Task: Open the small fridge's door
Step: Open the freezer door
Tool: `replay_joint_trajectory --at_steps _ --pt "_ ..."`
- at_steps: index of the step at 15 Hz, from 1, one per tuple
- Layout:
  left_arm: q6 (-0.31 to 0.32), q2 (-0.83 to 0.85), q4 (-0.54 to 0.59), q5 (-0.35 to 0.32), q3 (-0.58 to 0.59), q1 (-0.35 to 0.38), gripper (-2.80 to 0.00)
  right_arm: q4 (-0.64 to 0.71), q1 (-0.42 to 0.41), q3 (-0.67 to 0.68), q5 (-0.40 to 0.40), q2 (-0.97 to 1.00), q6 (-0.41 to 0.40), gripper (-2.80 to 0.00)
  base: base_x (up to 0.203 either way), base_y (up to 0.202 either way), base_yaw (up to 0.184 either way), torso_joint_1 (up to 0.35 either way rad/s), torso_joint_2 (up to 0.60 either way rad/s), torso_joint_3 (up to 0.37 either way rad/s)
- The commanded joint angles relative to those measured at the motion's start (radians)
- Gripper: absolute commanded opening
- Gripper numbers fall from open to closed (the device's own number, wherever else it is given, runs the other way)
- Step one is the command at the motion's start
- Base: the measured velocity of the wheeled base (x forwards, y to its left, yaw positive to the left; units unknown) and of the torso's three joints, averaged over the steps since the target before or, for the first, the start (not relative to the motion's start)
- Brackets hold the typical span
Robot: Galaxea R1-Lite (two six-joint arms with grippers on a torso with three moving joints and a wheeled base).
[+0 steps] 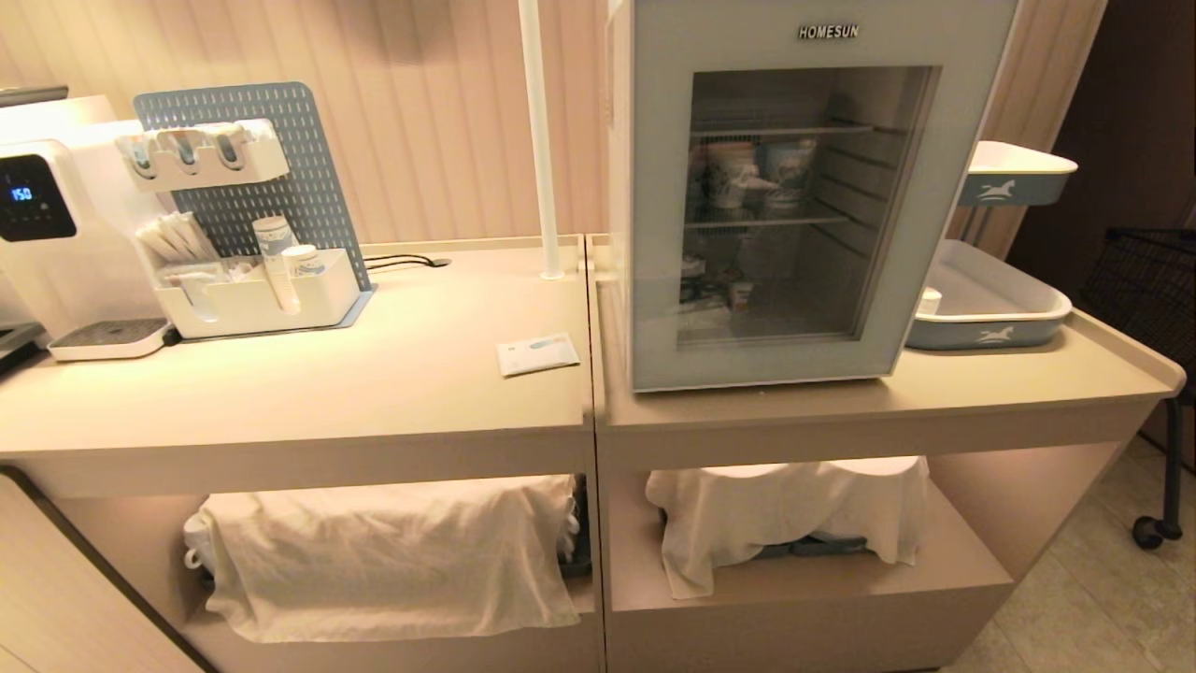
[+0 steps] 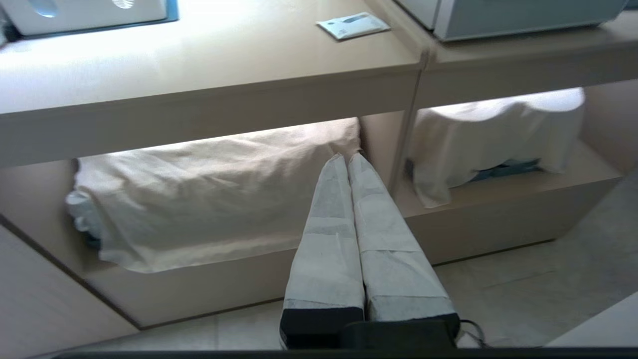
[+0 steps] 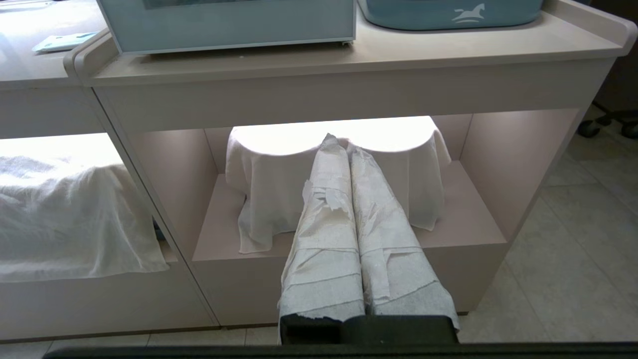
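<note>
The small white HOMESUN fridge (image 1: 619,140) stands on the right counter in the head view. Its pale grey-blue door (image 1: 654,234) with the glass window is closed; wire shelves and patterned cups show through the glass. The fridge's lower edge also shows in the left wrist view (image 2: 498,22) and in the right wrist view (image 3: 229,30). My left gripper (image 2: 347,158) is shut and empty, above the height of the counter top, in front of the left counter. My right gripper (image 3: 338,142) is shut and empty, above the height of the counter top, in front of the right counter. Neither arm shows in the head view.
A white water dispenser (image 1: 51,215) and a pegboard organiser with cups (image 1: 252,224) stand at the left. A small packet (image 1: 537,353) lies on the counter. Two blue-white trays (image 1: 990,308) sit right of the fridge. White cloths (image 1: 392,551) cover things on the lower shelves.
</note>
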Motion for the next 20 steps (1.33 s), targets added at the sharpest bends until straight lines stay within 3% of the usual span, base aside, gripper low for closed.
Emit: replay_joint_trajectory --at_steps 1,3,6,8,15,20 --pt "-0.046 0.182 0.000 -0.020 -0.096 -0.002 -2.80 0.000 0.000 0.011 0.000 0.000 -0.001 -2.80 0.000 0.000 0.000 0.000 0.00 0.000" --pt "-0.091 0.266 -0.003 -0.048 -0.196 -0.004 -2.80 0.000 0.000 0.011 0.000 0.000 -0.001 -2.80 0.000 0.000 0.000 0.000 0.00 0.000" --pt "-0.085 0.402 -0.036 -0.062 -0.266 -0.006 -2.80 0.000 0.000 0.011 0.000 0.000 -0.001 -2.80 0.000 0.000 0.000 0.000 0.00 0.000" --pt "-0.070 0.488 -0.157 -0.084 -0.281 -0.010 -2.80 0.000 0.000 0.011 0.000 0.000 -0.001 -2.80 0.000 0.000 0.000 0.000 0.00 0.000" --pt "-0.144 0.699 -0.196 -0.295 -0.434 -0.064 -2.80 0.000 0.000 0.011 0.000 0.000 -0.001 -2.80 0.000 0.000 0.000 0.000 0.00 0.000" --pt "-0.354 0.808 -0.188 -0.333 -0.526 -0.206 -2.80 0.000 0.000 0.011 0.000 0.000 -0.001 -2.80 0.000 0.000 0.000 0.000 0.00 0.000"
